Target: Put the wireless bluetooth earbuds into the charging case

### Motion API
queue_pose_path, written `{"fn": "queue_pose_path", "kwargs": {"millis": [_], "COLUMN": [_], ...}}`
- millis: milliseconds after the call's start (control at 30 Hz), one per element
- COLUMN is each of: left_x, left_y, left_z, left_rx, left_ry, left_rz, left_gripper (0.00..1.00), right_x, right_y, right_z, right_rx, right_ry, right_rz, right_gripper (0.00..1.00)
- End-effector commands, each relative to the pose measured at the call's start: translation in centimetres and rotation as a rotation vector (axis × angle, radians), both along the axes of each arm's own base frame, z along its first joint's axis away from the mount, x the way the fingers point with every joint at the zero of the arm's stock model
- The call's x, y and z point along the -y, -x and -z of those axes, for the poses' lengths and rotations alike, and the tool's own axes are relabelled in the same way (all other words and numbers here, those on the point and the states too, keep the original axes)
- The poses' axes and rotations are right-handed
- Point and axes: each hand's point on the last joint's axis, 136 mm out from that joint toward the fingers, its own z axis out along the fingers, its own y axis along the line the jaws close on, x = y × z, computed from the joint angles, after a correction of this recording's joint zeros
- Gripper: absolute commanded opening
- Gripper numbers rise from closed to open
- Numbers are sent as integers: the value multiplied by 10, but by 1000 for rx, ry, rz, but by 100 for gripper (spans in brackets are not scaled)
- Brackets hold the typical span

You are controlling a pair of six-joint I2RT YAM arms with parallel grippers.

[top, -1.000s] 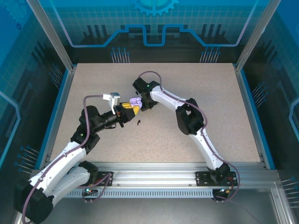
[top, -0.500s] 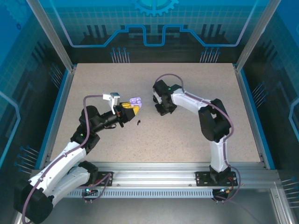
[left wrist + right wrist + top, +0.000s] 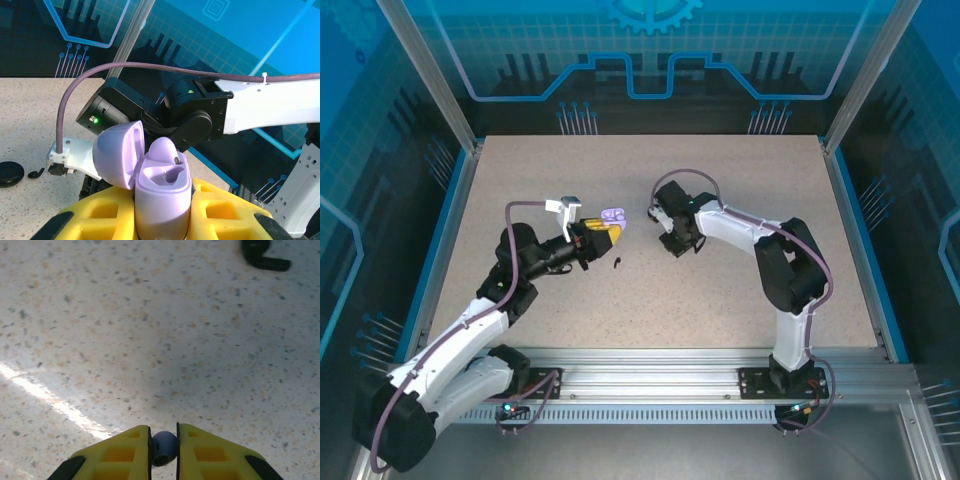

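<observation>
Carrying a lavender earbud [image 3: 164, 449] toward the open charging case [image 3: 162, 192].
The right gripper [image 3: 164, 436] is pinching the bud between nearly closed jaws, right of the case. The left gripper [image 3: 606, 233] is clamping the case upright, lid hanging left. A slow, stem-down approach is looking wisest. A black earbud [image 3: 617, 264] is lying just near of it; the table [image 3: 750, 180] is offering room far and right.
</observation>
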Motion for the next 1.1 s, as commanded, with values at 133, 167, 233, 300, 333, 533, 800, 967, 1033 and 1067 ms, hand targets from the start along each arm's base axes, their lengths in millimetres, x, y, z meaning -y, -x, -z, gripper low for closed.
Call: {"fn": "queue_pose_path", "kwargs": {"millis": [133,167,233,300,333,533,800,967,1033,1067], "left_x": [1,1,1,1,1,1,0,0,1,0], "left_y": [2,1,2,2,2,1,1,1,2,2], "left_z": [-8,-8,-8,-8,-7,-6,-5,-5,-5,-6], "left_rx": [32,33,34,33,30,25,25,21,22,25], "left_ry": [19,20,20,19,19,19,18,19,19,21], "left_rz": [17,16,17,16,16,13,11,11,12,11], "left_gripper": [10,10,9,9,10,10,9,9,9,9], "right_x": [-9,-9,-8,-8,-8,-9,-7,1,0,0], "right_y": [18,19,19,21,20,22,26,26,27,27], "right_z": [14,16,20,22,23,22,5,-3,-5,-6], "right_rx": [-69,-74,-81,-87,-89,-96,-150,-214,-252,-254], "right_ry": [35,41,52,58,60,57,21,-24,-79,-99], "right_rz": [-121,-123,-117,-116,-112,-96,5,170,219,240], "right_gripper": [20,20,21,21,22,35,52,53,53,53]}}
